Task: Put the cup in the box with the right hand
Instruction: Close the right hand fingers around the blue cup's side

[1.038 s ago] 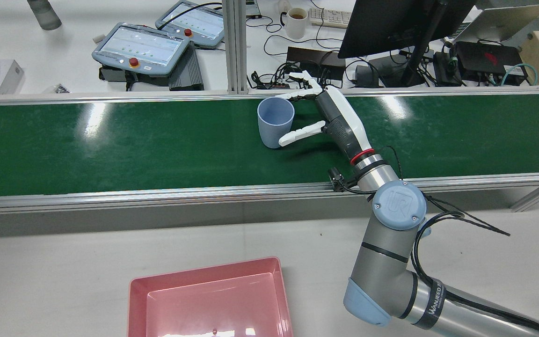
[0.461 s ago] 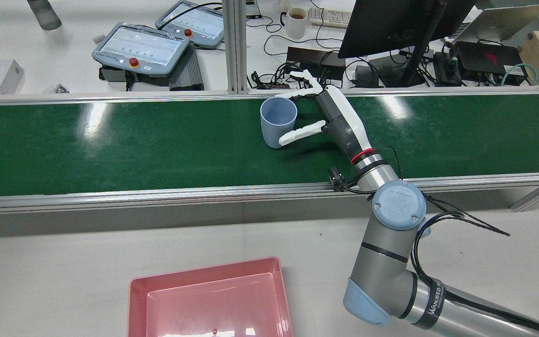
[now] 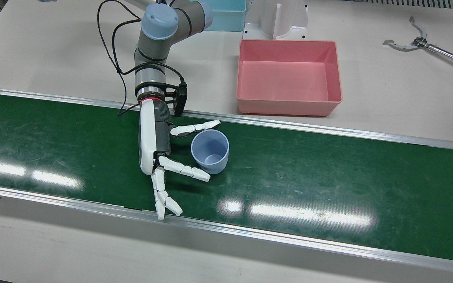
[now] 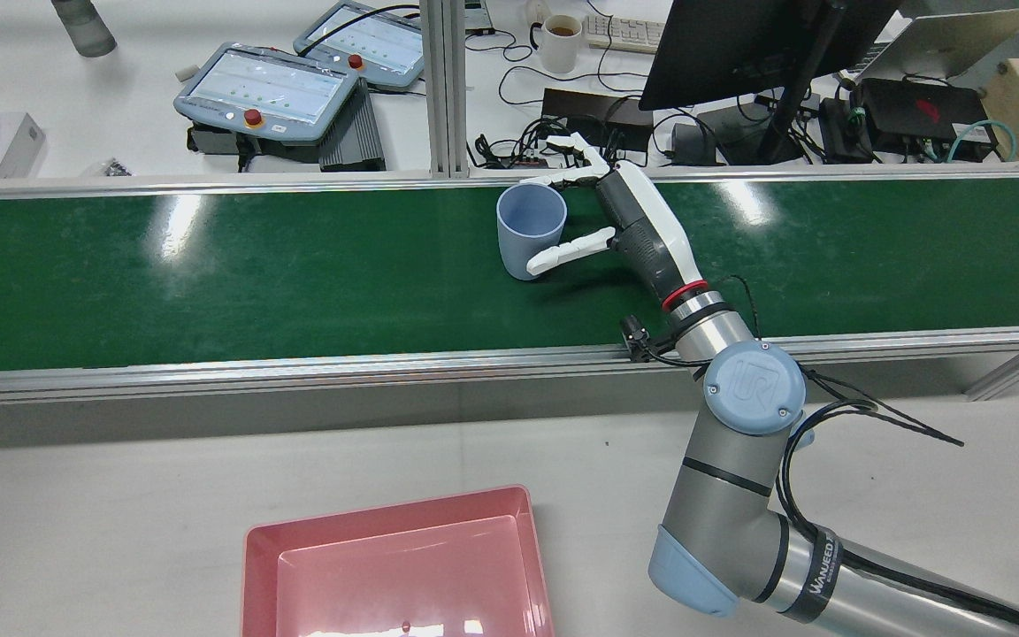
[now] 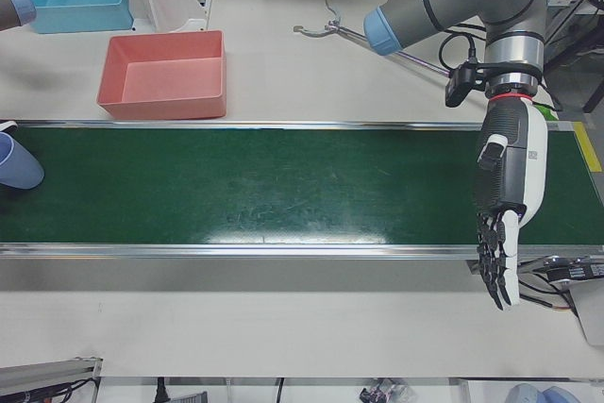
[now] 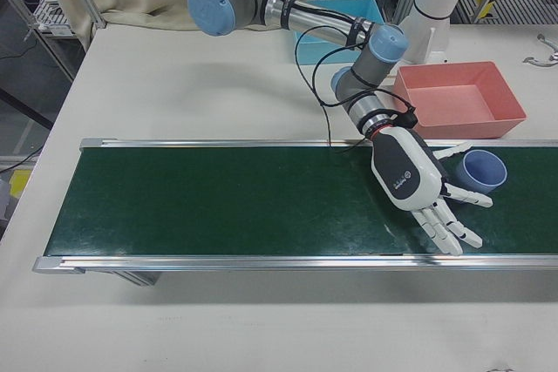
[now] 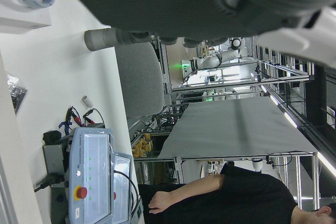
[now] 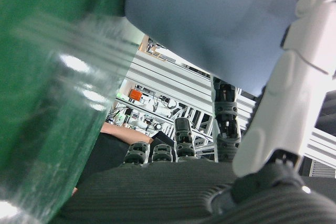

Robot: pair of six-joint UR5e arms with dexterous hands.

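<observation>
The cup is cut by the left-front view's left edge, the box by the rear view's bottom edge, and contact between the right hand and the cup cannot be told.

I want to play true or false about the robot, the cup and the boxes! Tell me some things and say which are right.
1. The cup stands upright on the green belt. True.
2. The cup is already inside the pink box. False: the box has nothing in it, and the cup is on the belt.
3. The right hand has fingers on both sides of the cup. True.
4. The cup is red. False: it is pale blue.
5. The left hand is holding the cup. False: it hangs open at the belt's other end, far from the cup.
</observation>
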